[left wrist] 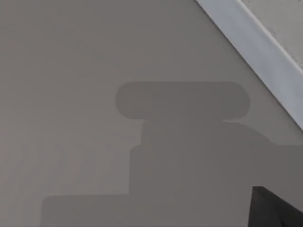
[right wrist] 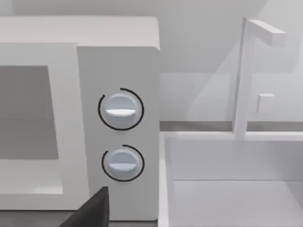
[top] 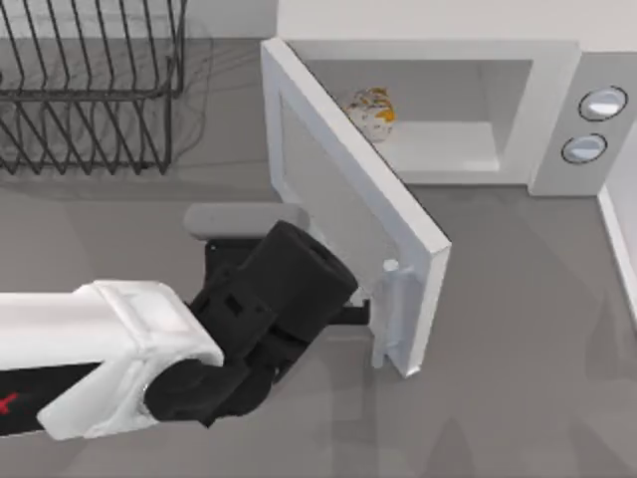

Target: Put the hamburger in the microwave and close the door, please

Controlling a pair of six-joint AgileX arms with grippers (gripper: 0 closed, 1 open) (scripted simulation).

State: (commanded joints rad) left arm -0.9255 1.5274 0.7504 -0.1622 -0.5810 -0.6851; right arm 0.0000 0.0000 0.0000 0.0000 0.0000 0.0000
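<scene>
The hamburger [top: 373,112] lies inside the microwave [top: 557,119], on the cavity floor near its back left. The door [top: 338,189] stands partly open, swung out from its hinge at the cavity's left toward the table's front. Its pale bar handle [top: 391,314] is at the free end. My left gripper [top: 356,314] reaches from the left under its black wrist and sits against the door's outer face beside the handle. In the left wrist view the door's white edge [left wrist: 255,47] crosses above grey table. A dark part of my right gripper [right wrist: 90,213] shows before the microwave's knobs [right wrist: 120,109].
A black wire rack [top: 90,90] stands at the back left. A white basin [right wrist: 227,189] with an upright white post [right wrist: 244,75] sits right of the microwave; its rim [top: 622,229] lies along the table's right edge. Bare table lies in front of the door.
</scene>
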